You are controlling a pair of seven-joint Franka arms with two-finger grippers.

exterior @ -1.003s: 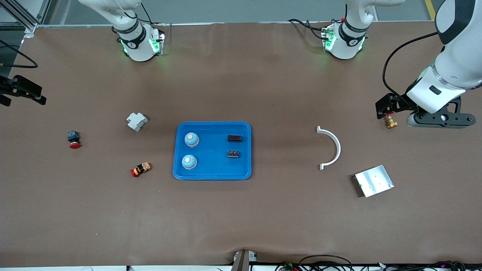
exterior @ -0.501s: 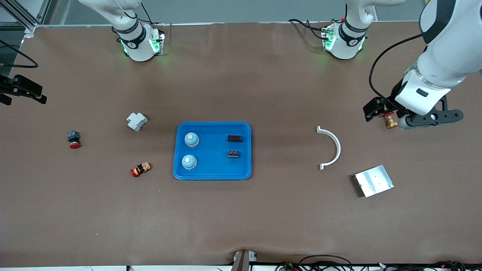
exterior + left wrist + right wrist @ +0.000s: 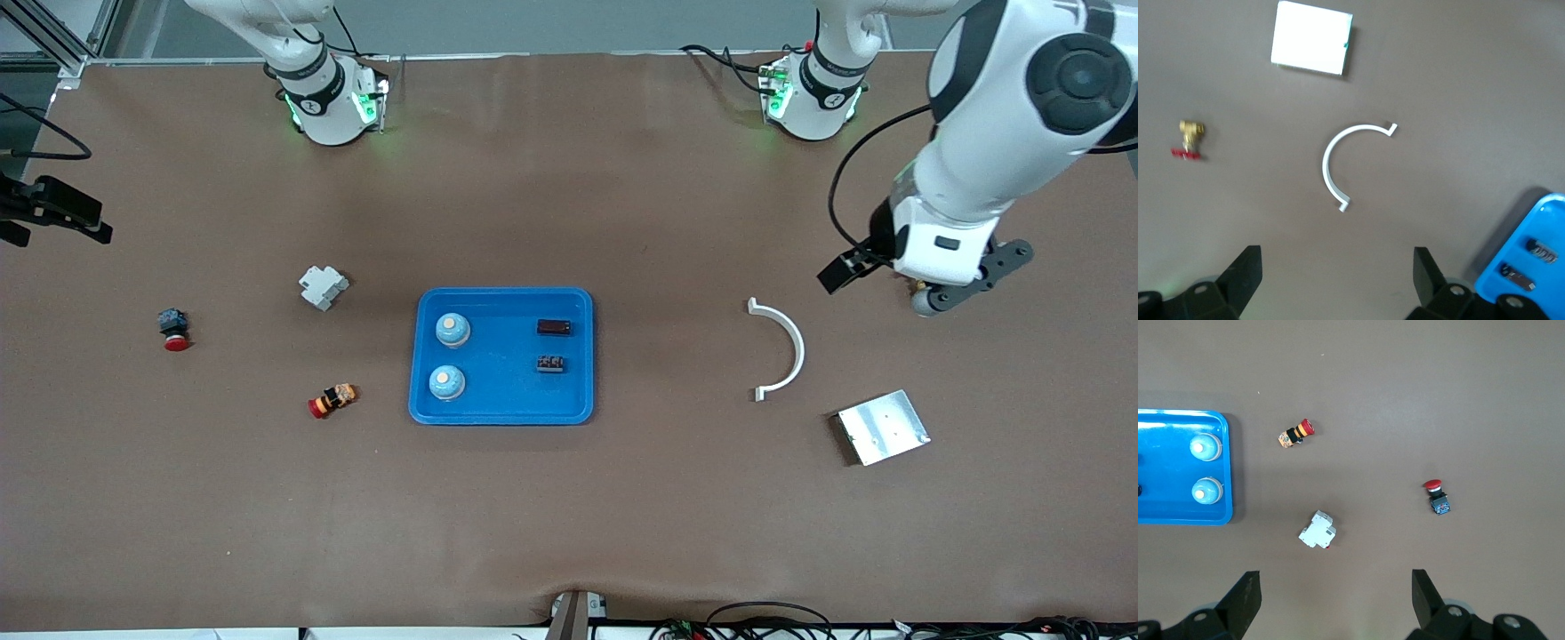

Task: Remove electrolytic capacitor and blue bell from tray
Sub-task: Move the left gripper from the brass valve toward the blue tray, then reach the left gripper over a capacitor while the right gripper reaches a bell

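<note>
- Across the brown table (image 3: 622,516), as seen from the front view, a blue tray (image 3: 500,413) is set at the middle. Two pale blue bells (image 3: 452,330) are held in it toward the right arm's end, and two small dark capacitors (image 3: 553,327) toward the left arm's end, all apart from one another.
- Only in the front view are both arms shown together: the left gripper (image 3: 876,271) is hung over bare table toward the left arm's end, its opening not clearly shown here; the right gripper (image 3: 49,213) is seen at the edge, where the right arm waits.
- From the left wrist view, the left gripper (image 3: 1337,280) is seen with jaws wide apart and nothing held. One white curved bracket (image 3: 1345,163), one metal plate (image 3: 1311,47) and one brass valve (image 3: 1189,138) are shown, with a corner of the tray.
- From the right wrist view, the right gripper (image 3: 1335,600) is likewise spread wide and empty. One white breaker (image 3: 1317,530) and two red push buttons (image 3: 1297,433) are shown, well apart, beside the tray with both bells.
</note>
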